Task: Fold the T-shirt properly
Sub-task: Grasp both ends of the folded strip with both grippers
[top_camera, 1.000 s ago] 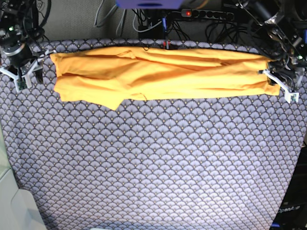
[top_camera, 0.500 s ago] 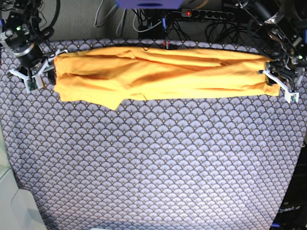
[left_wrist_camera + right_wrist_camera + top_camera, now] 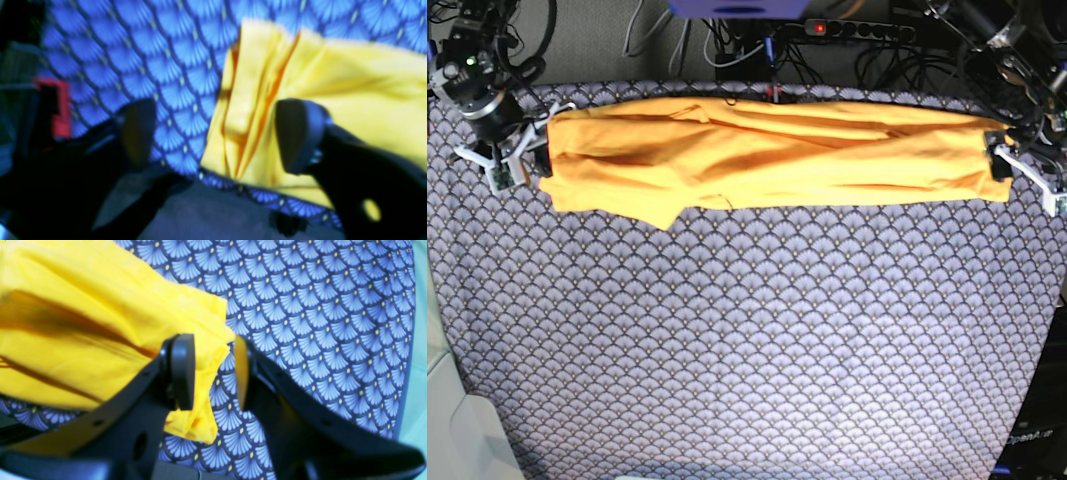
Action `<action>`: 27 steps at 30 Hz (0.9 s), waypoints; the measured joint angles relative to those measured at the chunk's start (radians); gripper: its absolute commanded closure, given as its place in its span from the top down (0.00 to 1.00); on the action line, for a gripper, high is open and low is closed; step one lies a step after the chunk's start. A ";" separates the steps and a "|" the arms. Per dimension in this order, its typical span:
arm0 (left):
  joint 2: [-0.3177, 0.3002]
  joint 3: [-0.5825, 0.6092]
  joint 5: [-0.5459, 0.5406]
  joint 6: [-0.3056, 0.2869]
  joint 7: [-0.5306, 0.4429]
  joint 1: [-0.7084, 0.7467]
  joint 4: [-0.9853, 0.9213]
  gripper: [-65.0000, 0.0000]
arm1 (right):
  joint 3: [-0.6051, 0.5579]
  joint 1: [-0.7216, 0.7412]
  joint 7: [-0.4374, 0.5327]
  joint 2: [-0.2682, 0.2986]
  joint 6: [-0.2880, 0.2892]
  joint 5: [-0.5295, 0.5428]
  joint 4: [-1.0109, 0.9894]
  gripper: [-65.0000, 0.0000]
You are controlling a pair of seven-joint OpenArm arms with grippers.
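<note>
The base view looks steeply down from above on the whole patterned table cloth (image 3: pixel 757 340). Each wrist view sits close behind its own fingers, facing one end of the T-shirt (image 3: pixel 767 155), seemingly the ends seen overhead; the left is blurred.

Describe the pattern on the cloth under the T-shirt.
Blue-grey fan-shaped scales with small pale dots on the table cloth, clearest in the right wrist view; the T-shirt is plain yellow-orange.

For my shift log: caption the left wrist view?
Left gripper open, straddling the T-shirt edge on the scale-patterned table cloth.
</note>
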 measured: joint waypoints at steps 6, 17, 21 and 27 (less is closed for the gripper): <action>0.002 0.001 0.005 0.000 0.000 0.000 -0.005 0.96 | 0.000 0.000 0.000 0.000 0.000 0.000 0.000 0.32; -0.005 0.002 0.008 0.000 -0.050 -0.035 -0.193 0.96 | 0.000 0.000 0.000 0.000 0.000 0.000 -0.002 0.32; -0.006 0.005 0.008 0.000 -0.049 -0.035 -0.194 0.95 | 0.004 0.000 0.000 0.001 0.000 0.000 -0.002 0.32; 0.003 0.007 -0.008 -0.002 -0.050 -0.034 -0.195 0.46 | 0.004 0.000 0.000 0.000 0.000 0.000 -0.002 0.32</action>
